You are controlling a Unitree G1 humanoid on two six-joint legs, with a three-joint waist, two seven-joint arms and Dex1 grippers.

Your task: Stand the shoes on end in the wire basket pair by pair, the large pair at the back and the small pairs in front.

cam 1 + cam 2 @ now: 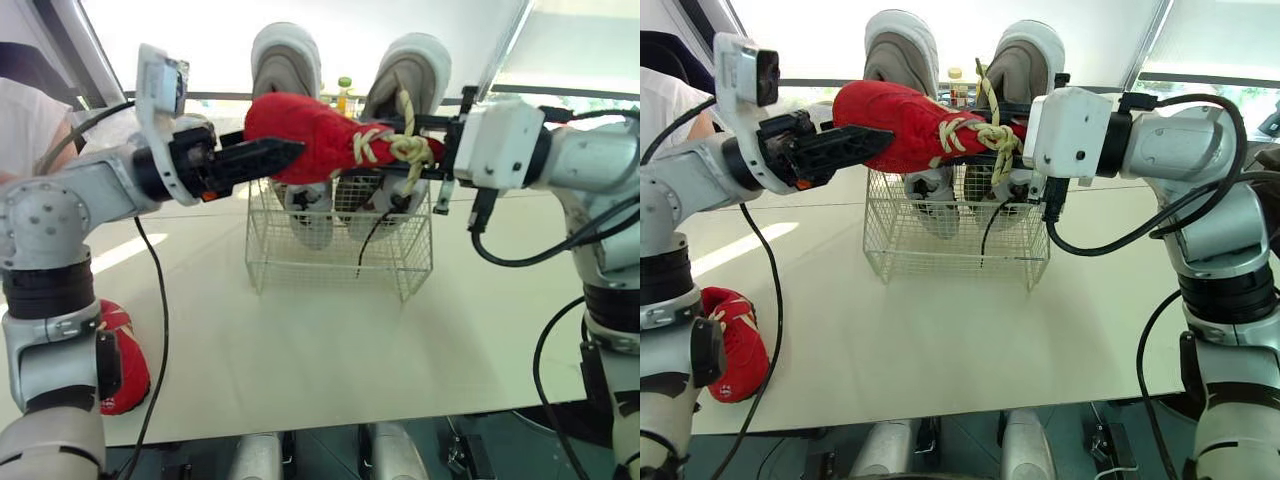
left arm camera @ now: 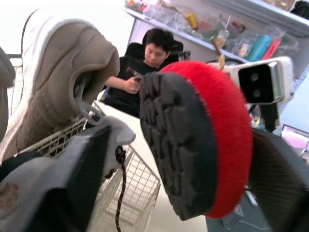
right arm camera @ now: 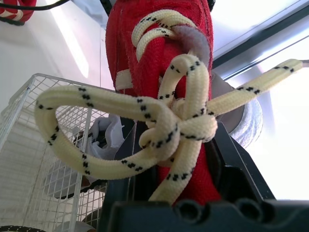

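A red shoe (image 1: pixel 310 130) with a cream lace hangs level above the wire basket (image 1: pixel 340 262). My right gripper (image 1: pixel 425 150) is shut on its laced heel end; its black fingers press both sides of the shoe in the right wrist view. My left gripper (image 1: pixel 290 152) is at the toe, open, and its fingers (image 2: pixel 72 183) straddle the black sole (image 2: pixel 178 145) with a gap showing. A large grey pair (image 1: pixel 285 60) stands on end at the back of the basket. The other red shoe (image 1: pixel 120 365) lies on the table by my left arm.
The basket stands mid-table on a white tabletop (image 1: pixel 330 350), and its front half holds shoes too. A bottle (image 1: pixel 345 93) stands behind it. A person's white sleeve (image 1: pixel 25 120) is at the far left, and a seated person (image 2: pixel 145 63) is beyond the table.
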